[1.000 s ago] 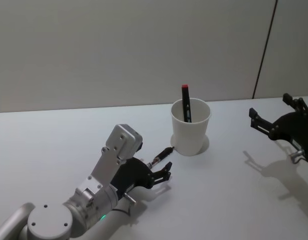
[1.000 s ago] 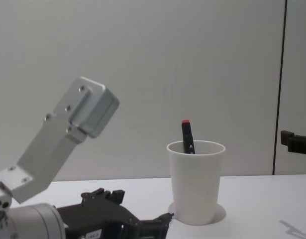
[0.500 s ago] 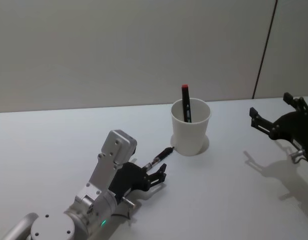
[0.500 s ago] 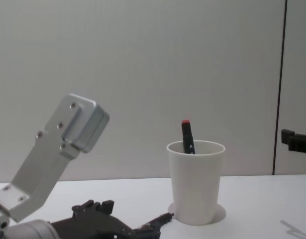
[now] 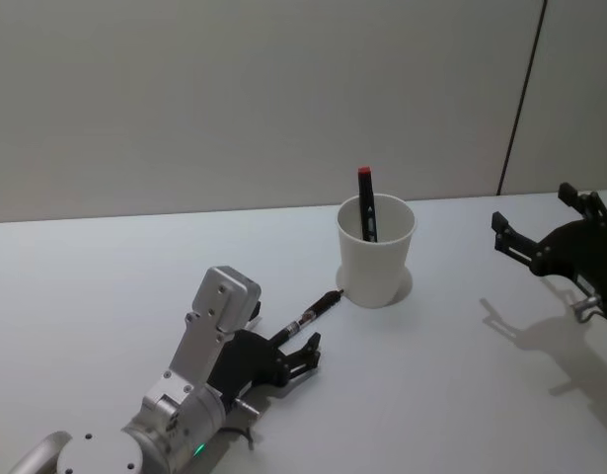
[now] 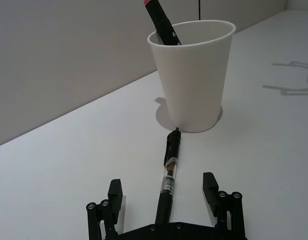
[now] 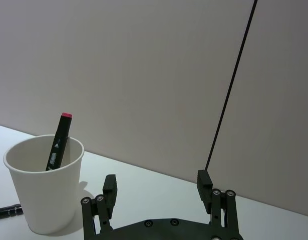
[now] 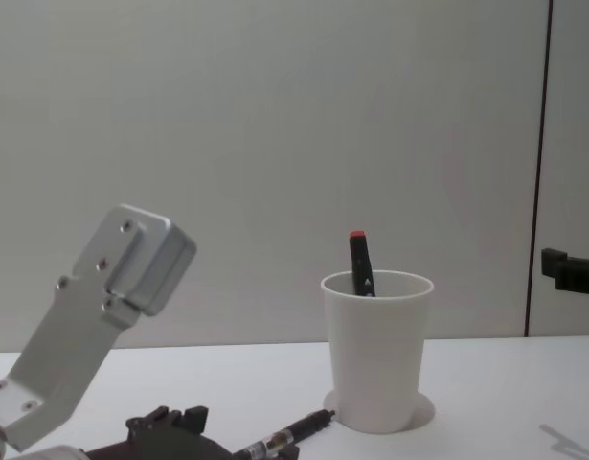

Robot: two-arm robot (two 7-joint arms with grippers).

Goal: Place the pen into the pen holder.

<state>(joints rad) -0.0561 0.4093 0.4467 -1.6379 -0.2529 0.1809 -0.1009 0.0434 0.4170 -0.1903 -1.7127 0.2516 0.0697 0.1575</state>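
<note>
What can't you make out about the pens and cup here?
- Chest view: lower part of the marker, hidden by the pen holder wall.
- Left wrist view: rear end of the pen, under the left gripper body.
- Left wrist view: print on the pen, too small.
- Chest view: right gripper, cut by the right edge.

Bare lab-like test room: white table, plain grey wall, panel seam.

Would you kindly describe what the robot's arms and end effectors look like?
The left arm is silver-grey metal: a boxy, screw-studded wrist block and round joint housings, with a small green light on one housing. The left end effector is black, with two straight fingers and silver screw heads at their bases. The right end effector has the same black build.
</note>
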